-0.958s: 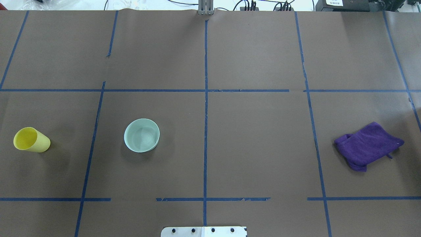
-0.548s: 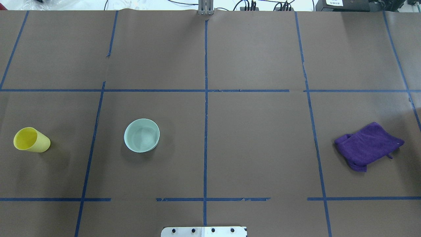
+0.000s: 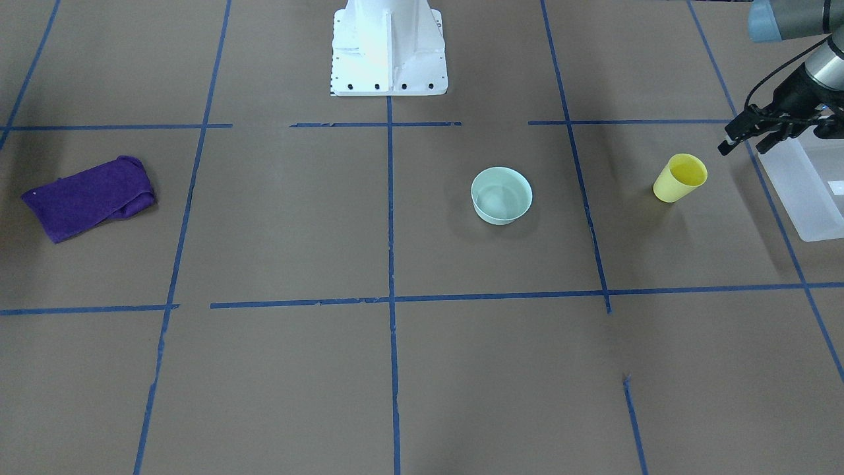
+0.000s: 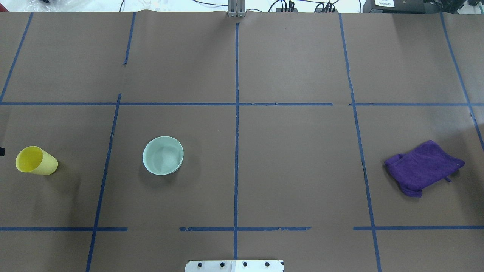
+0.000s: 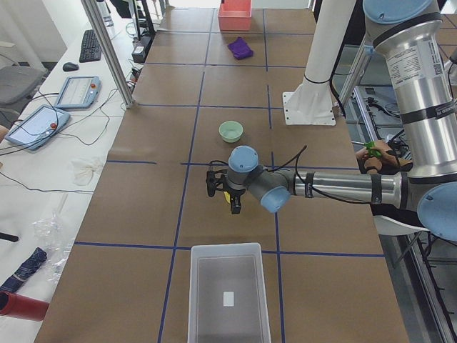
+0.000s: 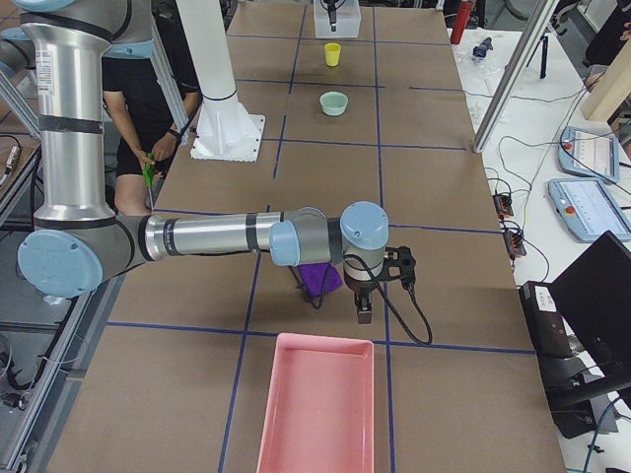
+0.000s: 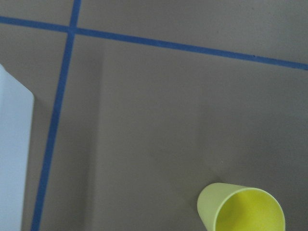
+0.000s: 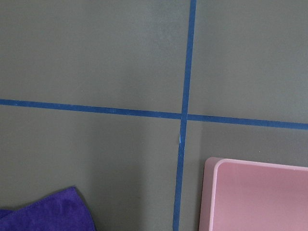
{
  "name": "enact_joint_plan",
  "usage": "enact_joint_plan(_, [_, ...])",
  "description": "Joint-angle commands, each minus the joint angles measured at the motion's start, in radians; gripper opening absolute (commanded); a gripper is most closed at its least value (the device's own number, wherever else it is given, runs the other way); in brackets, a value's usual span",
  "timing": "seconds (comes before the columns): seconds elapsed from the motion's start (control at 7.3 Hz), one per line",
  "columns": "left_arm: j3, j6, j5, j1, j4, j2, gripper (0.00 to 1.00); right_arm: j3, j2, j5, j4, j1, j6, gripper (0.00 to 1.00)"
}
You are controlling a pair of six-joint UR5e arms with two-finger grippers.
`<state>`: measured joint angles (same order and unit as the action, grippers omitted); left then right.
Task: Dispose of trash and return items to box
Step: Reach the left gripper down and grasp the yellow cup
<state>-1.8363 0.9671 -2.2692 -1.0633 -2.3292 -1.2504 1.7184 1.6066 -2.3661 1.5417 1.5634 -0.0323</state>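
Observation:
The small yellow cup point(image 3: 680, 177) stands upright, mouth up, at the robot's left end of the table; it also shows in the overhead view point(image 4: 36, 160) and low in the left wrist view point(image 7: 243, 209). The frosted white box point(image 3: 817, 231) lies just beyond it at the table's end point(image 5: 225, 246). My left gripper point(image 3: 745, 146) hovers open and empty between cup and box, above the bare table. My right gripper point(image 6: 360, 307) hangs above the purple cloth and shows only in the exterior right view, open and empty.
A mint bowl point(image 3: 501, 195) stands a little toward the centre from the cup. A crumpled purple cloth point(image 4: 423, 167) lies at the robot's right. A pink tray point(image 6: 325, 338) sits at the right table end. The robot base point(image 3: 389, 46) stands at the table's robot-side edge.
A small black tip of my left gripper has come into the overhead view at its left edge, beside the cup. Cup, bowl and cloth have not moved.

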Motion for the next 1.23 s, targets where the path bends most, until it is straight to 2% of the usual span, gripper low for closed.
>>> enact_joint_plan(0.0, [0.003, 0.097, 0.074, 0.087, -0.018, -0.006, 0.99, 0.0, 0.0, -0.001, -0.002, -0.002, -0.001, 1.0])
enact_joint_plan(0.41, [0.04, 0.108, 0.109, 0.124, -0.018, -0.033, 0.97, -0.007, 0.013, -0.002, -0.012, -0.002, -0.001, 1.0])
enact_joint_plan(0.68, [0.069, 0.114, 0.129, 0.146, -0.019, -0.055, 0.84, 0.0, 0.012, -0.024, -0.011, -0.002, -0.003, 1.0])
enact_joint_plan(0.82, [0.077, 0.116, 0.135, 0.166, -0.019, -0.058, 0.72, 0.0, 0.012, -0.045, -0.011, -0.002, -0.003, 1.0])
enact_joint_plan(1.1, [0.08, 0.122, 0.135, 0.181, -0.019, -0.072, 0.4, 0.007, 0.0, -0.032, -0.011, -0.005, 0.002, 1.0])
